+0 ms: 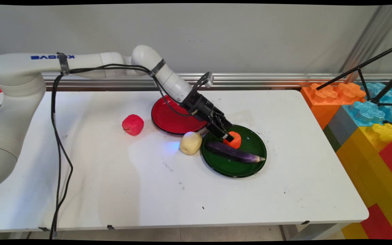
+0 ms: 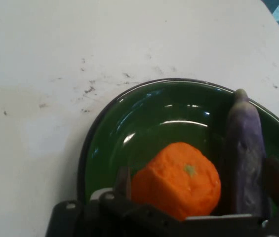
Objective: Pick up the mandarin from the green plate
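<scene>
Gripper (image 1: 228, 137): fingers spread round the orange fruit (image 2: 179, 178), not yet pressing it.
Plate: green plate (image 1: 247, 170) also carries an eggplant (image 1: 234, 152).

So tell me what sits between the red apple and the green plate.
In the main view, a pale yellow fruit lies between the red apple and the green plate, beside the plate's left rim.

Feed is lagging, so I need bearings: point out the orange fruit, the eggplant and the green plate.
orange fruit (image 2: 179, 180), hand view, middle of its top face.
eggplant (image 1: 233, 153), main view, middle of its purple body.
green plate (image 1: 231, 170), main view, bare near part inside the rim.
</scene>
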